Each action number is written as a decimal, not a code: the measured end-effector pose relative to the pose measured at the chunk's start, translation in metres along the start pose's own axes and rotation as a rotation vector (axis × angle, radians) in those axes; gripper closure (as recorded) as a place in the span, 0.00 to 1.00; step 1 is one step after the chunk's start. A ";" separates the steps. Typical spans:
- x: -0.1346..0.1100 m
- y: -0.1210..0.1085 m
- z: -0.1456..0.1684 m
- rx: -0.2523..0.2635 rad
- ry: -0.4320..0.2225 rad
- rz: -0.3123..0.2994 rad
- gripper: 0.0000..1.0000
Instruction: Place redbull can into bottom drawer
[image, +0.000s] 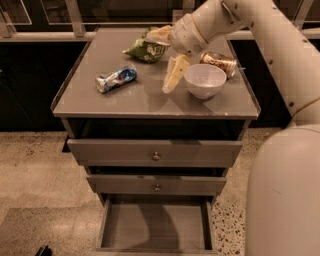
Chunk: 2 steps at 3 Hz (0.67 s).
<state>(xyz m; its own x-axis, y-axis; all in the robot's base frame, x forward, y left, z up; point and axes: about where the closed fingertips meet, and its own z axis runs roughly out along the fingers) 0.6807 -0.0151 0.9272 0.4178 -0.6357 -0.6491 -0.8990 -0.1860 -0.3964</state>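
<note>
- Camera view: a grey-brown counter (150, 102) stands over three drawers, seen from in front and above. A pale robot arm reaches in from the upper right.
- The white bowl (205, 80) sits on the counter and serves as the landmark here.
- The end effector (168, 55) hangs just beside the bowl, on the picture's left of it and a little above the surface. It is released: its two pale fingers (172, 77) are spread apart and nothing is between them.
- The redbull can (116, 79) lies on its side on the counter, well to the picture's left of the bowl and about level with it.
- From the end effector, the can lies to the picture's left and slightly toward the front edge, apart from it with bare counter between.
- The can's long axis runs slantwise, from front-left up to back-right, so one end points roughly toward the end effector.
- My judgement: the coming move is a reach to the picture's left, with the fingers turned to close across the can's narrow sides.
- The bottom drawer (150, 225) is pulled open, low in the picture and below the bowl.
</note>
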 end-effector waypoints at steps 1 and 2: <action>-0.010 -0.011 0.023 -0.040 0.033 -0.021 0.00; -0.012 -0.012 0.027 -0.044 0.031 -0.024 0.00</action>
<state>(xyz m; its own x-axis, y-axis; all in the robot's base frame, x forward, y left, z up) 0.6897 0.0146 0.9224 0.4357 -0.6536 -0.6188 -0.8939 -0.2336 -0.3826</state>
